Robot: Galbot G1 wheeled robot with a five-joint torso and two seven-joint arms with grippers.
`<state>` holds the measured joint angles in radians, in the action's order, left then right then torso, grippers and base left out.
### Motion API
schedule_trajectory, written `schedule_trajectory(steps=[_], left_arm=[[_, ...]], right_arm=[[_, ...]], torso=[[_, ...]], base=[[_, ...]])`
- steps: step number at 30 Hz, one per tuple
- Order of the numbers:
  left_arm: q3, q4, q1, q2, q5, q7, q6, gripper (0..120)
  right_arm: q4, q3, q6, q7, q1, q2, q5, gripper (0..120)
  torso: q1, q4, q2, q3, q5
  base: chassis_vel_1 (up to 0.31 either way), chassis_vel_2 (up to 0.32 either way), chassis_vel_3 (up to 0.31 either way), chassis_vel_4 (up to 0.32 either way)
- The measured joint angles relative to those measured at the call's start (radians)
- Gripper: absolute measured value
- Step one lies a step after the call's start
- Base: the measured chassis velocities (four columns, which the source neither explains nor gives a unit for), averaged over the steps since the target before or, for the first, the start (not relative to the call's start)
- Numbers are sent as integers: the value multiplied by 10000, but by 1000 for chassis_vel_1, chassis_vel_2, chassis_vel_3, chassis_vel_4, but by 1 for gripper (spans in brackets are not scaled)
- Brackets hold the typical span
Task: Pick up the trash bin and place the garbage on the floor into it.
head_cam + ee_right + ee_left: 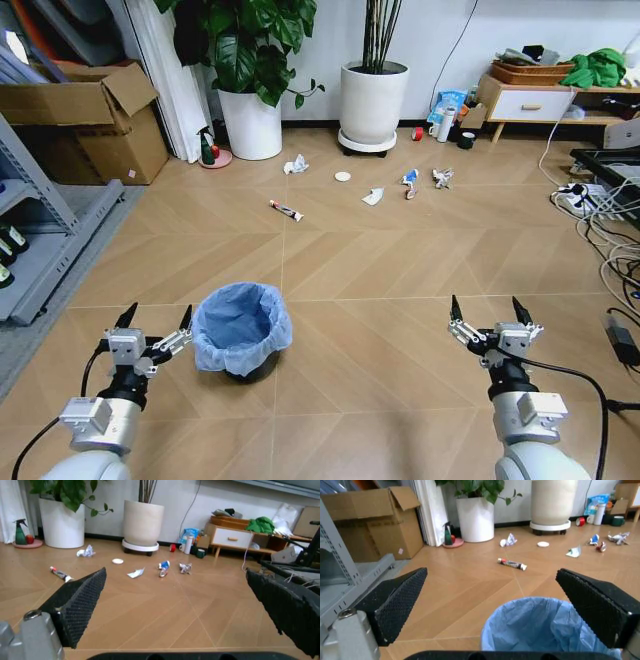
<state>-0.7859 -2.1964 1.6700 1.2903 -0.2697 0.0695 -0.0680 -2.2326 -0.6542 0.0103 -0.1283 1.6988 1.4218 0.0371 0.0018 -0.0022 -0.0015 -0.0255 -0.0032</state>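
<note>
The trash bin (241,328), dark with a crinkled light-blue bag over its rim, stands on the wood floor close in front of me; it appears in the left wrist view as trash bin (547,630). My left gripper (156,320) hangs open just left of it, not touching. Open too, my right gripper (492,309) is well to the right over bare floor. The garbage lies farther off: a thin tube (286,210), a crumpled tissue (295,164), a white disc (343,177), a paper scrap (373,196), a blue-red wrapper (409,180) and crumpled paper (442,178).
Two large white plant pots (374,103) stand by the far wall, with a green spray bottle (207,147) beside the left one. Cardboard boxes (85,120) and a metal shelf (40,230) line the left. Cables (605,215) sprawl at the right near a low cabinet (532,100).
</note>
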Motion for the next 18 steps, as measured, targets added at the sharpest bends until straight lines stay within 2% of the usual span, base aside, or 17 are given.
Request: schedule_trajectory(steps=[5,18], left_arm=[[3,3,-86,-418,-220,-151,-445,100],[72,200,-258,-950,-693,-393,-1111,100]], right_arm=[[16,-17,16,3,1,5,0,100],[116,9,48,19,-17,97,-30,100]], torso=[[0,0,0,0,0],[0,0,0,0,0]], base=[[0,0,0,0],[0,0,0,0]])
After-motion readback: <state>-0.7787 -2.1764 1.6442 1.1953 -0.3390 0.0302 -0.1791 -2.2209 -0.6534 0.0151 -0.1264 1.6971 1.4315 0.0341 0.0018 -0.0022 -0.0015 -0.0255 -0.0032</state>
